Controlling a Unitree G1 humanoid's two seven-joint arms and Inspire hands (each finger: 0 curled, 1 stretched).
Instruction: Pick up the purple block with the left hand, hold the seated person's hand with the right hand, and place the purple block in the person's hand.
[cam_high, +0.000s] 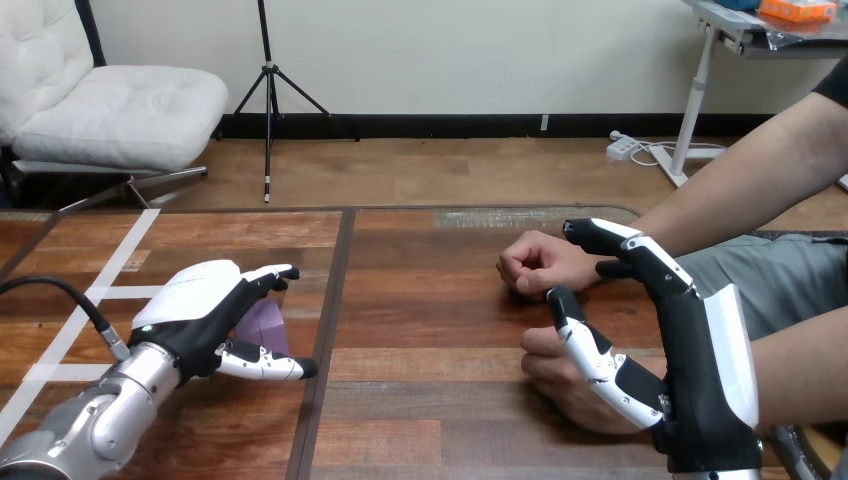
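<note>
The worktop (430, 330) is made of glossy brown wooden planks with a visible grain. A dark seam (335, 320) runs down it just right of the purple block (264, 324), and matte white tape strips (95, 293) cross the planks well left of the block. The purple block is a small, flat-faced piece with a sharp corner. It sits on the worktop and is partly hidden under the left hand (195, 305). That hand has a smooth, rounded white shell on its back and reaches in from the lower left on a silver forearm. Its fingers (272, 273) curl over the far side of the block and its thumb (262, 364) lies along the near side, but the hand is still open around the block. Well right of the block, past the seam, the person's farther hand (538, 264) rests on the wood as a loose fist. The person's nearer hand (565, 390) lies loosely curled below it. The right hand (700, 370) stands on edge right of both, farthest from the block, spread wide and gripping nothing. Its bent fingers (625, 245) reach up beside the wrist of the fist, and its thumb (585, 345) slants across the nearer hand. Whether the thumb touches that hand cannot be told.
</note>
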